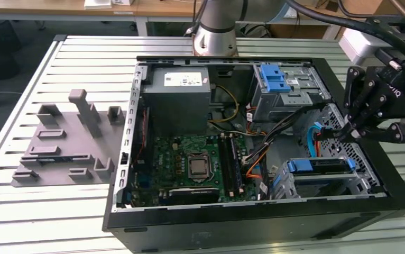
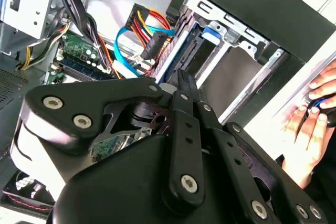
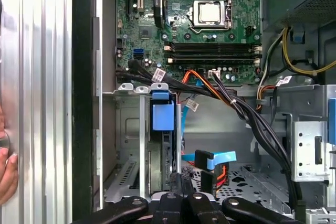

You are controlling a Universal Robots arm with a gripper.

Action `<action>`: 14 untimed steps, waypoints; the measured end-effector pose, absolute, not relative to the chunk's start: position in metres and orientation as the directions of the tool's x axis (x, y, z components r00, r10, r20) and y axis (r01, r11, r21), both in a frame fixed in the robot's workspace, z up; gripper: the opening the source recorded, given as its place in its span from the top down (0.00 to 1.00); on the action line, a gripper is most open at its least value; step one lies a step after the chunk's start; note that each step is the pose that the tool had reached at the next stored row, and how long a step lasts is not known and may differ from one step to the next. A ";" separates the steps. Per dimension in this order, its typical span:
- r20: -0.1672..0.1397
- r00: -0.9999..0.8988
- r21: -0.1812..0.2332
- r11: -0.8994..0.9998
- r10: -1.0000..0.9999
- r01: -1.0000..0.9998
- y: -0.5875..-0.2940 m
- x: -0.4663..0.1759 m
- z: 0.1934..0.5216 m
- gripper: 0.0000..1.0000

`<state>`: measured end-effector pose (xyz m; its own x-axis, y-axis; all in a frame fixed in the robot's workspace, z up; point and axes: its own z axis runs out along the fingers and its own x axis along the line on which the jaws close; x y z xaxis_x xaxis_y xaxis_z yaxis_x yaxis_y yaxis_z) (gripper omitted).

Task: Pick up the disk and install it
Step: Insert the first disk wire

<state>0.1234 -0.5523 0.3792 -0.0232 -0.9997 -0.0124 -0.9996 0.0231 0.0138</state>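
The disk (image 1: 320,166) sits on edge in the lower drive cage (image 1: 361,159) of the open computer case, at the exterior view's right. Its blue carrier tab (image 3: 161,113) faces up out of the cage, and the same tab (image 2: 211,32) appears in the second wrist view. My gripper (image 1: 339,134) hangs just above and behind the cage, apart from the disk. Its fingers (image 2: 185,81) stand shut together with nothing between them. In the first wrist view the gripper (image 3: 181,180) is just short of the cage.
A grey power supply (image 1: 177,92), the motherboard (image 1: 195,164) and a blue clip in the upper bay (image 1: 273,79) lie inside the case. Blue and orange cables (image 1: 314,138) hang close to the gripper. A grey fixture (image 1: 68,143) rests on the slatted table. A person's hand (image 2: 315,116) is outside the case wall.
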 end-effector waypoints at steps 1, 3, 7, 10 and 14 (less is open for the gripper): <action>-0.012 -0.025 0.014 0.025 -1.000 -1.000 -0.551 0.124 0.379 0.89; -0.012 -0.031 0.013 0.031 -0.999 -0.999 -0.549 0.124 0.379 0.89; -0.012 -0.056 0.013 0.056 -0.998 -0.998 -0.548 0.124 0.379 0.89; -0.012 -0.061 0.013 0.061 -0.998 -0.998 -0.545 0.125 0.378 0.89; -0.002 -0.061 0.005 0.061 -0.998 -0.998 -0.537 0.125 0.377 0.89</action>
<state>0.1254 -0.5370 0.3772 -0.0607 -0.9982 -0.0023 -0.9981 0.0607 0.0051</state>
